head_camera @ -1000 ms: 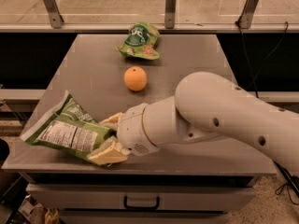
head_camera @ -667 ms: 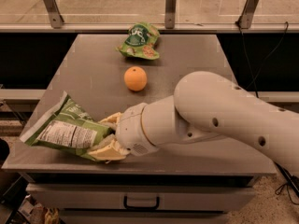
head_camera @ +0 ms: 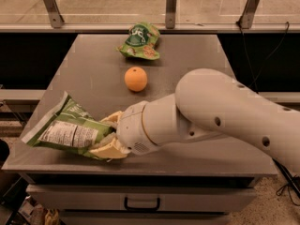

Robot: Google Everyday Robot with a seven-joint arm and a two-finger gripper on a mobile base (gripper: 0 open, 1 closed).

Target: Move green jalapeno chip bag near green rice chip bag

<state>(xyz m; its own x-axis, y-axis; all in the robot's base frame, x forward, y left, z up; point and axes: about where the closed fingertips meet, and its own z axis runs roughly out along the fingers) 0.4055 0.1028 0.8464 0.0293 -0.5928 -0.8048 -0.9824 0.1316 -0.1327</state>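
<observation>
The green jalapeno chip bag [head_camera: 65,129] is a large light-green bag with a white nutrition label, at the table's front left corner, its left end tilted up. My gripper [head_camera: 107,136] has its tan fingers [head_camera: 108,149] closed on the bag's right end, one above and one below it. The green rice chip bag [head_camera: 138,41] is a smaller darker green bag with a round logo, lying at the far middle of the table, well away from the gripper.
An orange [head_camera: 136,78] sits between the two bags. My white arm [head_camera: 225,116] crosses the right front of the grey table [head_camera: 187,55]. A drawer handle [head_camera: 142,204] is below the front edge. A railing with metal posts [head_camera: 171,6] runs behind the table.
The bag and gripper have shifted very slightly; the bag's left end sits a touch lower. The orange and the rice chip bag have not moved.
</observation>
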